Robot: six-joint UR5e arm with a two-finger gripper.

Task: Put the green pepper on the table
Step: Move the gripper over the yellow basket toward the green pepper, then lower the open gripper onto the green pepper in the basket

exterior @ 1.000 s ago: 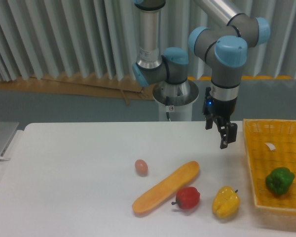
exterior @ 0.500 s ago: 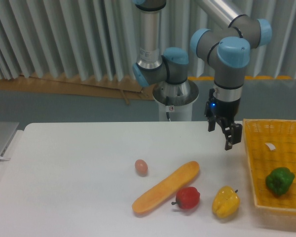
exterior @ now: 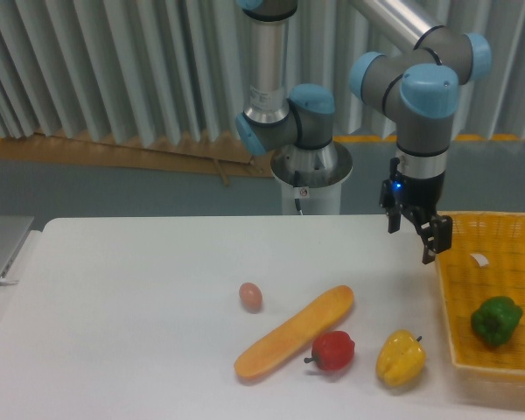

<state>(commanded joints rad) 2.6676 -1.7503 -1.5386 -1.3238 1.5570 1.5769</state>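
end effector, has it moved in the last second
Yes. The end effector moved right, toward the yellow mesh basket, now reaching its left rim; the glossy green pepper stayed put.

Arm: one jointed arm, silver tubes with grey housings and light-blue caps, rising from a round base behind the far edge of the table (exterior: pixel 140 289).
Upper link: slopes down from the top edge of the view to a cluster of joints at upper right.
Wrist: vertical, pointing straight down, a small blue light lit on its dark lower section.
Gripper (exterior: pixel 411 241): black, two-fingered, hanging above the table's far right part; fingers apart, nothing between them.
Fingers (exterior: pixel 430 243): point downward, one reaching lower in this view.
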